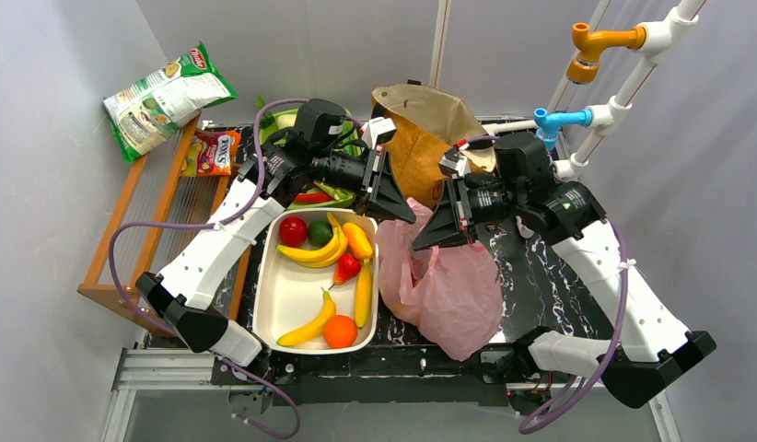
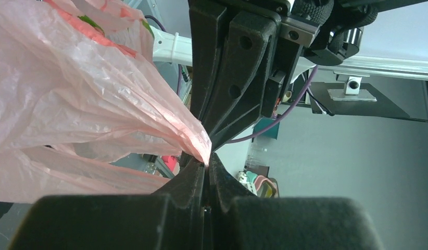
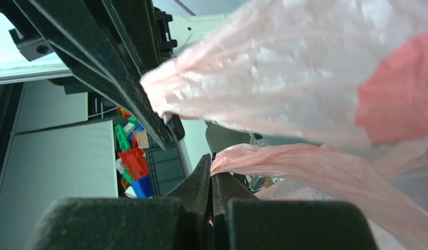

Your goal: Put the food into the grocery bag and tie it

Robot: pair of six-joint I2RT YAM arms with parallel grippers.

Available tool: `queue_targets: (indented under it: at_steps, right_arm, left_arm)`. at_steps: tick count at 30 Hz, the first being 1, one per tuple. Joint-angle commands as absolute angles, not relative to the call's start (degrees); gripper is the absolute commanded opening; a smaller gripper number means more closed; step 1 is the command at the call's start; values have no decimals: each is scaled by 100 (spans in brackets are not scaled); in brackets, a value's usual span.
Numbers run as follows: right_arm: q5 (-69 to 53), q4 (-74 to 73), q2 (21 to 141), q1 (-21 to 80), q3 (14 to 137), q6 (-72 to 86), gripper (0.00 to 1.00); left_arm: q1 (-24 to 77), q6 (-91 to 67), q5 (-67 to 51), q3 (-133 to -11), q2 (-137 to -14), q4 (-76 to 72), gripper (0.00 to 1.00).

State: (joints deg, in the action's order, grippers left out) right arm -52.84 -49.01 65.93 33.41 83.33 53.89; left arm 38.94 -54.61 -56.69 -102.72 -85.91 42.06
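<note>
Mostly bananas point(image 1: 310, 253) in white tub point(image 1: 285, 296)

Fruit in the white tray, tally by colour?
Yellow bananas: 4
Red fruit: 2
Green fruit: 1
Orange fruit: 2
Total: 9

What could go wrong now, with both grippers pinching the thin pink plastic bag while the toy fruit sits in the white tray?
1. The left gripper and right gripper each pinch only a thin twist of the translucent pink plastic grocery bag. Pulling apart could tear the film or let it slip free.
2. The yellow plastic toy bananas lie in the white tray, outside the bag. Tying now would likely shut them out.
</note>
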Motion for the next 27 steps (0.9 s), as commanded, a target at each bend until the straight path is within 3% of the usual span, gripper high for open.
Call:
queue_targets:
  at_steps: [1, 6, 12, 16, 21, 27]
  right_arm:
    - [-6140, -3282, 6649, 3470, 8051, 5840, 1]
    - [-6575, -2847, 6785, 3628, 7805, 5868, 1]
    - [-6897, -2017, 6595, 3621, 7095, 6115, 1]
    - [-7037, -1333, 6551, 3621, 6656, 6495, 1]
    - [-7183, -1229, 6654, 3621, 6591, 6491, 1]
    - [-7260, -1305, 6697, 3612, 6605, 6427, 1]
  left_arm:
    - [3867, -5379, -5822, -10211, -8370, 4176, 1]
    - [3868, -5867, -5510, -9889, -8213, 3400, 2]
    - [3867, -6905, -5951, -8670, -7961, 1449, 17]
    - [3872, -6596, -5813, -8451, -7745, 1560, 30]
    - [3807, -5658, -5724, -8777, -7691, 2579, 59]
    - [3246, -5000, -5384, -8867, -7393, 3357, 64]
